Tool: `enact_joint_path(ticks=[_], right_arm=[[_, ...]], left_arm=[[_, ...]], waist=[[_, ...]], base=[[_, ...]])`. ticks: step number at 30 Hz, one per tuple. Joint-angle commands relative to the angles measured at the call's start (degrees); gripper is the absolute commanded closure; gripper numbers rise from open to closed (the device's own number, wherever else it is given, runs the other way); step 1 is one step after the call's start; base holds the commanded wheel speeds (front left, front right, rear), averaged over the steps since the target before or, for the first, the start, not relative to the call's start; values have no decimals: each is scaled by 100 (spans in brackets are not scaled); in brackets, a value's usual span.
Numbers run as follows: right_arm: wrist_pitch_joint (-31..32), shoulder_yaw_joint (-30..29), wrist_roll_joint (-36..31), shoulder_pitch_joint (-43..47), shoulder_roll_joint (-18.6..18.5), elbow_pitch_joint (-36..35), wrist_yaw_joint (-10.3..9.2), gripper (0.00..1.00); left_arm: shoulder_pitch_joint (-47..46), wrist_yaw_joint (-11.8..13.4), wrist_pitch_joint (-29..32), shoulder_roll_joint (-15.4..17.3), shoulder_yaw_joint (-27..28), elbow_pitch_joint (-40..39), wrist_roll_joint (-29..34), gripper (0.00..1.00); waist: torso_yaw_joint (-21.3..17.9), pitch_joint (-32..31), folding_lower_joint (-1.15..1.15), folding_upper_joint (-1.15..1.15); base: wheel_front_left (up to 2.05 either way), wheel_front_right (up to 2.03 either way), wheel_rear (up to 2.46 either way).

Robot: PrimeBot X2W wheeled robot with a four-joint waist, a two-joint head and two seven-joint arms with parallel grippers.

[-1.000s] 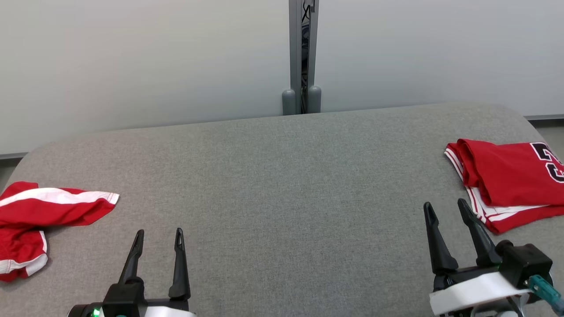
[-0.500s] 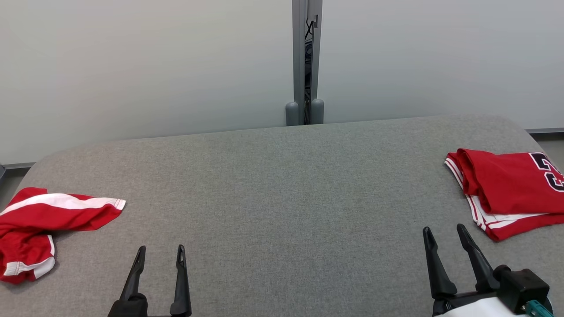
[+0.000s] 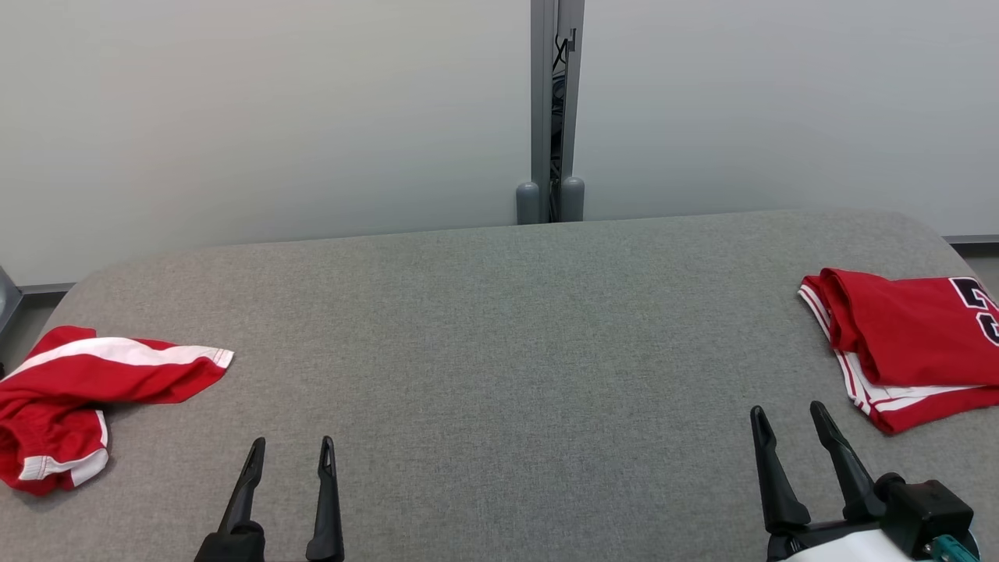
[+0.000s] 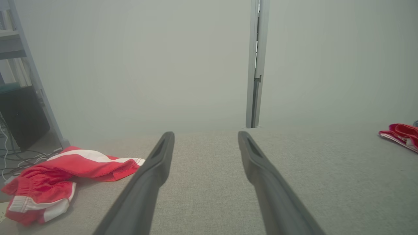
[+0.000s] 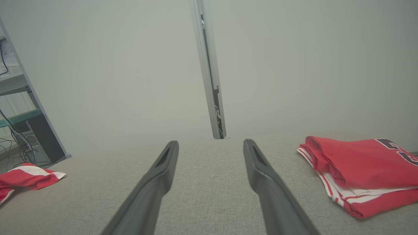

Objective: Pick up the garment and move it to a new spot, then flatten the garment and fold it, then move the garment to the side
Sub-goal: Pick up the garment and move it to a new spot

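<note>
A crumpled red garment (image 3: 86, 382) with white stripes lies at the left edge of the grey table (image 3: 499, 328), also seen as the garment (image 4: 65, 169) low left in the left wrist view and the garment (image 5: 26, 176) far left in the right wrist view. My left gripper (image 3: 292, 445) is open and empty near the front edge, to the right of the garment and apart from it; its own view shows the left gripper (image 4: 206, 134) over bare fabric. My right gripper (image 3: 787, 410) is open and empty at the front right, the right gripper (image 5: 211, 142) pointing at the far edge.
A folded stack of red clothes (image 3: 905, 343) with white trim and a dark number rests at the table's right edge, just right of my right gripper, the stack (image 5: 362, 169). A grey post (image 3: 552, 117) stands behind the table against pale panels. Shelving and cables (image 4: 19, 81) are off the left end.
The whole head picture has shifted down and right, so the camera has moved. Both grippers sit lower in the view and remain open; the clothes lie as before.
</note>
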Motion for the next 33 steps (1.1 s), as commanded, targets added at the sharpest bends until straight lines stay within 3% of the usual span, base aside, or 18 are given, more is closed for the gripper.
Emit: enact_joint_path(ticks=[1,14,33], right_arm=[[-22,-13,11,35,1,21,2,0],[-22,-125,-106,51,12,-35,2,0],[-22,393,160,-76,13,3,2,0]], left_arm=[[18,-7,-11,18,15,-1,-29,0],[-20,120,-12,19,24,-185,114,0],[-66,214,-12,19,176,-270,-4,0]], waist=[[14,-6,0,0],[255,8,0,0],[1358,60,0,0]], base=[[0,0,0],[0,0,0],[0,0,0]])
